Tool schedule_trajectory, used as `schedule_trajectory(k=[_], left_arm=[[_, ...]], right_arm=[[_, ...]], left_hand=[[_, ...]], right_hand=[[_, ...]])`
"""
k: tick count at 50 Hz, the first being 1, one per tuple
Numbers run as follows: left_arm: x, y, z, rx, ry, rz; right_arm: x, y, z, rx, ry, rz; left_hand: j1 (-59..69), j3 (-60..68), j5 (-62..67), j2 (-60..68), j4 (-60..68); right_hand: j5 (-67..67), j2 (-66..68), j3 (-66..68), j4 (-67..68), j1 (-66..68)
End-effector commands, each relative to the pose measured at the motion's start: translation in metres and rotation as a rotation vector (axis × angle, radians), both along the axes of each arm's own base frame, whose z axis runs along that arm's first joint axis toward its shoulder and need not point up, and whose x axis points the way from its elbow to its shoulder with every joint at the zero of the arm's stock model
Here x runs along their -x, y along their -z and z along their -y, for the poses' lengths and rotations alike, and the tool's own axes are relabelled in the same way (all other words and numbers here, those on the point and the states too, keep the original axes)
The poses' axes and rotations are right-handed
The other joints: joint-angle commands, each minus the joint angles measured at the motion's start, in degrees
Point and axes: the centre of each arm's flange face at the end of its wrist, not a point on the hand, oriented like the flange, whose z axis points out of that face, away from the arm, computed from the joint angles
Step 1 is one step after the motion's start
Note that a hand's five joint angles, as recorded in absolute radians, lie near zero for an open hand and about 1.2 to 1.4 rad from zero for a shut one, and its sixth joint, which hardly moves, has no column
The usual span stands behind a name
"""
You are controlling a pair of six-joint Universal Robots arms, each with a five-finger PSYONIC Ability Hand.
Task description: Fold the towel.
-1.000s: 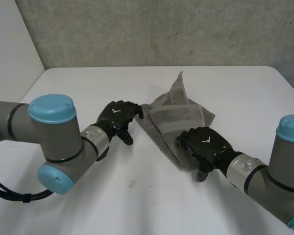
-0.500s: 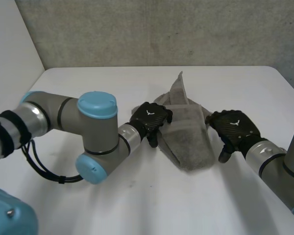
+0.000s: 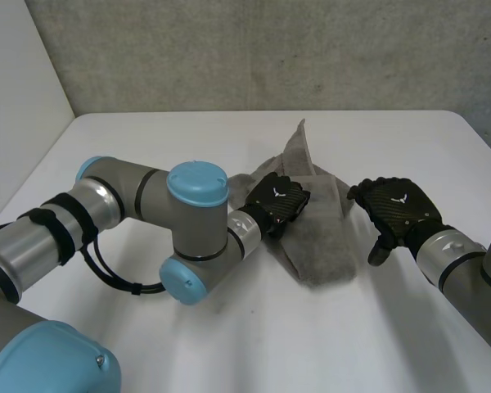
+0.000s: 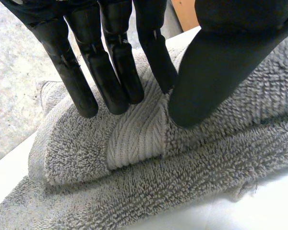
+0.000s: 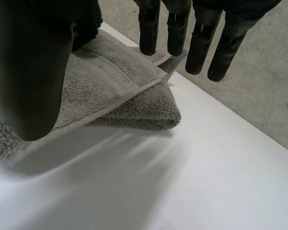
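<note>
1. The left hand (image 3: 277,203) is down on the towel (image 3: 323,250). Its fingers are straight, with tips and thumb pressing the top layer beside the woven band. The towel looks pinched between thumb and fingertips in its wrist view. My read is that it's grasping the top layer to move it.
2. The right hand (image 3: 395,205) hangs just beside the towel's right edge, over bare table. Its fingers are loosely extended, the thumb is apart, and it holds nothing. It looks parked there, free to take an edge next.
3. The towel lies mid-table between the two hands as a lumpy stack of grey terry layers. One corner (image 3: 300,135) pokes up in a peak on the far side, so I'd call the fold unfinished.
4. The table (image 3: 147,147) is white, smooth and bare apart from the towel. Thick pile on a slick top could skate.
5. Behind the far edge is a rough grey concrete wall (image 3: 270,49), with a plain pale panel (image 3: 16,65) off to the left.
</note>
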Motion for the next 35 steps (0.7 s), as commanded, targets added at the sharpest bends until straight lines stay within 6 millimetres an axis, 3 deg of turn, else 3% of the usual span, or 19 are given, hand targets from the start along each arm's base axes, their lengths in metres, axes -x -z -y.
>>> schedule_trajectory(k=[1, 7, 9, 10, 12, 13, 14, 15, 17, 18, 20, 23, 25, 26, 31, 35], left_arm=[[-0.004, -0.009, -0.002, 0.019, -0.007, 0.022], [-0.02, -0.025, -0.018, -0.005, -0.012, 0.068], [-0.042, -0.04, -0.029, -0.022, -0.043, 0.087], [-0.042, -0.04, -0.029, -0.022, -0.044, 0.087], [-0.072, -0.055, -0.035, -0.015, -0.105, 0.088], [-0.072, -0.055, -0.035, -0.015, -0.106, 0.088], [-0.088, -0.06, -0.035, -0.005, -0.14, 0.081], [-0.088, -0.06, -0.035, -0.004, -0.141, 0.081], [-0.115, -0.07, -0.043, 0.016, -0.188, 0.064], [-0.116, -0.07, -0.043, 0.016, -0.189, 0.064], [-0.136, -0.073, -0.055, 0.032, -0.22, 0.067], [-0.149, -0.072, -0.057, 0.04, -0.245, 0.079], [-0.175, -0.066, -0.054, 0.059, -0.311, 0.128], [-0.175, -0.066, -0.054, 0.059, -0.311, 0.129], [-0.218, -0.041, -0.046, 0.065, -0.413, 0.266], [-0.23, -0.032, -0.045, 0.043, -0.439, 0.309]], right_arm=[[0.0, 0.0, 0.001, 0.004, 0.0, 0.0], [0.0, -0.002, 0.002, 0.007, 0.002, 0.005], [0.0, -0.003, 0.004, 0.01, 0.006, 0.008], [0.0, -0.003, 0.004, 0.01, 0.006, 0.008], [-0.001, -0.005, 0.007, 0.01, 0.009, 0.008], [-0.001, -0.005, 0.007, 0.01, 0.009, 0.008], [-0.002, -0.006, 0.009, 0.004, 0.006, 0.007], [-0.002, -0.006, 0.009, 0.004, 0.006, 0.007], [-0.005, -0.003, 0.008, -0.05, -0.01, -0.003], [-0.005, -0.003, 0.008, -0.05, -0.01, -0.003], [-0.009, -0.002, 0.006, -0.118, -0.036, -0.002], [-0.01, -0.002, 0.006, -0.154, -0.046, 0.005], [-0.013, -0.002, 0.005, -0.203, -0.065, 0.029], [-0.013, -0.002, 0.005, -0.204, -0.065, 0.029], [-0.017, -0.002, 0.012, -0.223, -0.08, 0.054], [-0.019, -0.003, 0.016, -0.211, -0.084, 0.057]], left_hand=[[21.1, 20.7, 20.9, 20.7, 20.7], [21.1, 20.7, 20.9, 20.7, 20.7], [21.1, 20.7, 20.9, 20.7, 20.7], [21.1, 20.7, 20.9, 20.7, 20.7], [21.1, 20.7, 20.9, 20.7, 20.7], [21.1, 20.7, 20.9, 20.7, 20.7], [21.1, 20.7, 20.9, 20.7, 20.7], [21.1, 20.7, 20.9, 20.7, 20.7], [21.1, 20.7, 20.9, 20.7, 20.7], [21.1, 20.7, 20.9, 20.7, 20.7], [21.1, 20.7, 20.9, 20.7, 20.7], [21.1, 20.7, 20.9, 20.7, 20.7], [21.1, 20.7, 20.9, 20.7, 20.7], [21.1, 20.7, 20.9, 20.7, 20.7], [21.1, 20.7, 20.9, 20.7, 20.7], [21.1, 20.7, 20.9, 20.7, 20.7]], right_hand=[[-1.9, -4.9, -4.9, -4.1, -4.2], [-3.7, -6.8, -6.8, -6.0, -6.0], [-5.7, -8.7, -8.7, -7.9, -8.0], [-5.7, -8.7, -8.7, -7.9, -8.0], [-5.7, -8.7, -8.7, -7.9, -8.0], [-5.7, -8.7, -8.7, -7.9, -8.0], [-5.7, -8.7, -8.7, -7.9, -8.0], [-5.7, -8.7, -8.7, -7.9, -8.0], [-5.7, -8.7, -8.7, -7.9, -8.0], [-5.7, -8.7, -8.7, -7.9, -8.0], [-5.7, -8.7, -8.7, -7.9, -8.0], [-5.7, -8.7, -8.7, -7.9, -8.0], [-5.7, -8.7, -8.7, -7.9, -8.0], [-5.7, -8.7, -8.7, -7.9, -8.0], [-5.7, -8.7, -8.7, -7.9, -8.0], [-5.7, -8.7, -8.7, -7.9, -8.0]])
